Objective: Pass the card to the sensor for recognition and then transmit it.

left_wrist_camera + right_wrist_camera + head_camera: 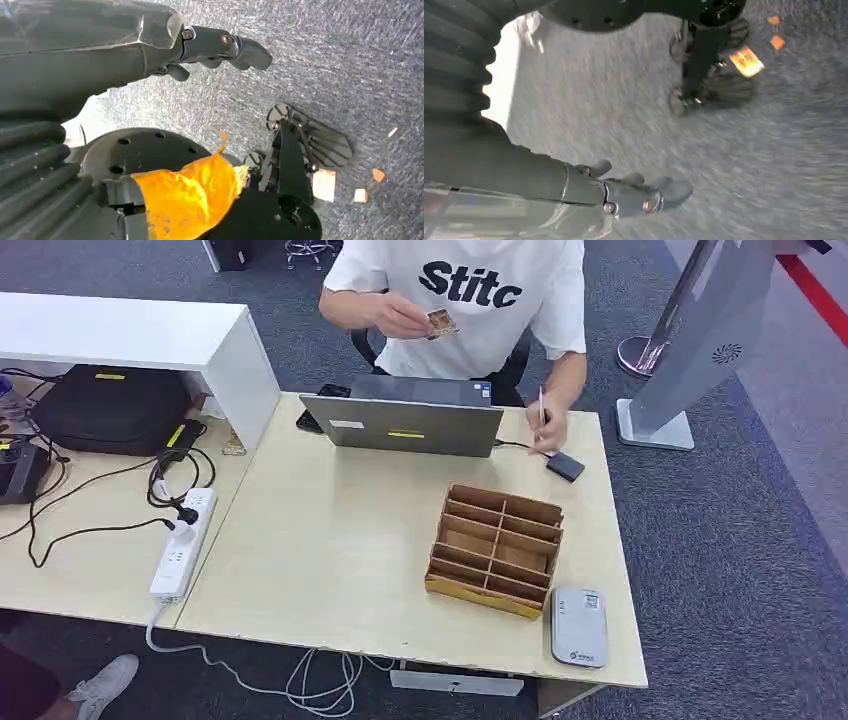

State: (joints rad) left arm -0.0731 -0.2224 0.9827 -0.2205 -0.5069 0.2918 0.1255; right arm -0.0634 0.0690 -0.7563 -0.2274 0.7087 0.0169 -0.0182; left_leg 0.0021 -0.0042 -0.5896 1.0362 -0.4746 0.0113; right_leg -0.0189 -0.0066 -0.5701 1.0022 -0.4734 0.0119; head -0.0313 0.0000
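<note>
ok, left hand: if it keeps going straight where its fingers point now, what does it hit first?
Probably just the grey carpet. The left hand hangs with fingers extended toward bare floor, holding nothing; nothing shows ahead of the fingertips, though depth is unclear.

Laptop [415,420] open; power strip [184,542] on adjoining table [90,570].

The left hand [220,47] is showing dark grey, rounded fingers [250,52] joined by brass-coloured screws, behind a glossy translucent cover and a black ribbed sleeve. The right hand [634,192] is showing the same build: grey fingers [671,190], a brass-coloured screw at the knuckle, a silvery cover and a dark ribbed sleeve. The person [470,300] is wearing a white short-sleeved T-shirt printed "Stitc" in black.
</note>
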